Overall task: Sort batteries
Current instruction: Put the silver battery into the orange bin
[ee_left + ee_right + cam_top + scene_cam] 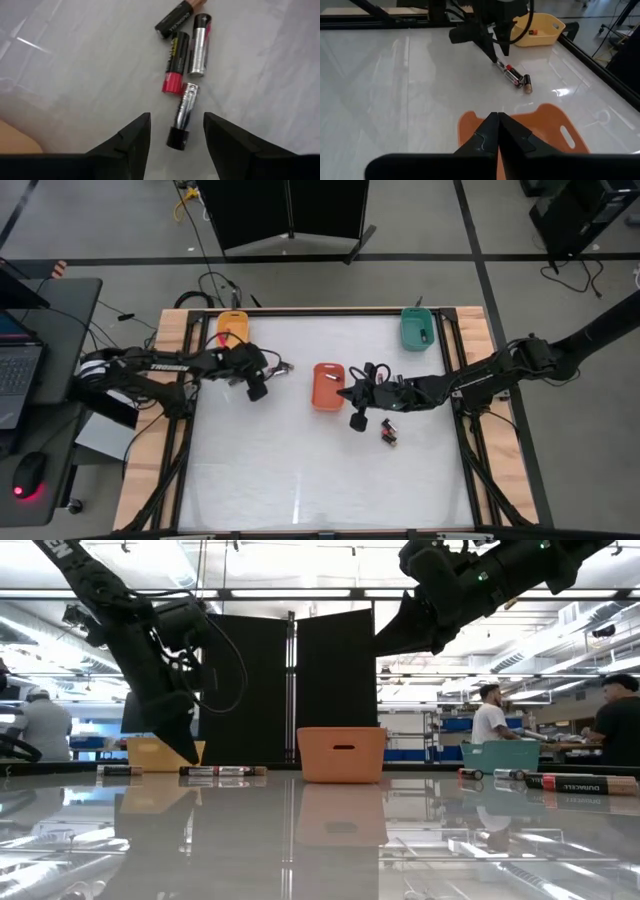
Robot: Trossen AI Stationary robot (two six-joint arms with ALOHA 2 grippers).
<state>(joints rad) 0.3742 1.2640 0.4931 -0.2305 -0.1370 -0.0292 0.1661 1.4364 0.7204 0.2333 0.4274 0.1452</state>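
Several batteries [181,117] lie close together on the white table between the yellow tray and the red-orange tray [327,385]. My left gripper [176,137] is open and points down at them. Its fingers stand on either side of a silver-and-black battery's dark end without touching it. A red-and-black battery [174,62], a silver one [200,45] and a dark one [175,19] lie just beyond. My right gripper [497,125] is shut, with nothing between its fingers, above the red-orange tray's [540,125] near-right part. Several more batteries [388,430] lie on the table near it.
A yellow tray [232,328] stands at the far left and a teal tray [417,328] at the far right, each with a small item inside. The table's near half is bare white surface [320,480]. People stand in the room beyond the table.
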